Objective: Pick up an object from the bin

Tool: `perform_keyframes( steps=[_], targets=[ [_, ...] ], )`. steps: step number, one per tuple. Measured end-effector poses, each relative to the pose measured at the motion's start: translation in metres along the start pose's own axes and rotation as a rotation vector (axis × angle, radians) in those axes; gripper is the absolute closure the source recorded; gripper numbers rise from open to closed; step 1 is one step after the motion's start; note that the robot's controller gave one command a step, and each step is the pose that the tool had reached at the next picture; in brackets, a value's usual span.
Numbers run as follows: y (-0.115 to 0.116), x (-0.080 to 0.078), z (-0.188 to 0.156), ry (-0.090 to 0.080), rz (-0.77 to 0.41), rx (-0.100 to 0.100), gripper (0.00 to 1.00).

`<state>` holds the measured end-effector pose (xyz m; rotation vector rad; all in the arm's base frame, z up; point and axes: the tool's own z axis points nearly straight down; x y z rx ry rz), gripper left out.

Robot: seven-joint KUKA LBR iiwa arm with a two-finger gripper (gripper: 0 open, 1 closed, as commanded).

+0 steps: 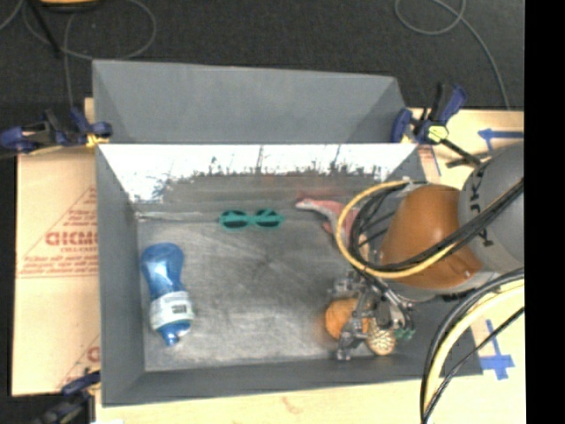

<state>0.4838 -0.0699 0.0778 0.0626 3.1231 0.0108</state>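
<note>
The arm comes in from the right and hangs low over the right side of the grey bin (pixel 121 325), its orange cover (pixel 425 237) and looped cables (pixel 350 228) bulking above the middle of that side. From where I stand, the end effector (pixel 360 329) is down at the floor of the bin, right against a small round orange thing (pixel 335 320) that lies on its left side. A tan, bumpy little thing (pixel 382 344) sits just beside it on the right. Whether the end effector is open, closed or gripping either one, I cannot tell; its metal parts hide that. Well apart, a blue bottle (pixel 165 291) with a white label lies on its side near the left wall. A teal two-looped piece (pixel 249 220) rests by the back wall, with a pink thing (pixel 320 208) to its right.
</note>
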Motion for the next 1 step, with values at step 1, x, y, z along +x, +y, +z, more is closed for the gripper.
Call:
perform_keyframes(
  steps=[1],
  targets=[
    [0.0002, 0.0013, -0.0145, 0.012, -0.002, 0.002, 1.0]
  ],
)
